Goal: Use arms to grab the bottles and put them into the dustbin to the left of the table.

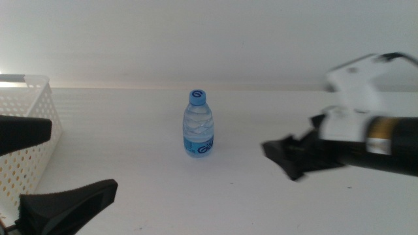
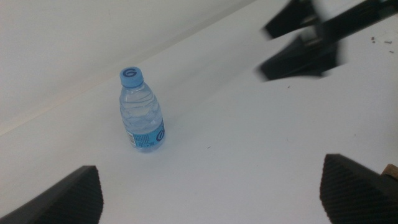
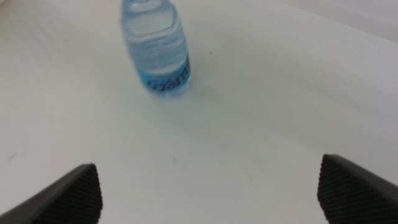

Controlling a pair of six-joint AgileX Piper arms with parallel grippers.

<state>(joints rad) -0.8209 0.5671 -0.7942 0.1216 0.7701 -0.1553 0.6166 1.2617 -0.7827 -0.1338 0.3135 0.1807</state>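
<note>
Table (image 1: 274, 209): one item left in view. Dustbin (image 1: 29, 124) stands at far left edge; contents not visible. Right gripper (image 1: 282, 158), jaws spread, empty, near the water bottle (image 1: 198, 124) on its right. Left gripper (image 1: 39, 166), jaws wide, waits near-left. Bottle upright, mid-table, ungrasped; transfer not yet done.
</note>
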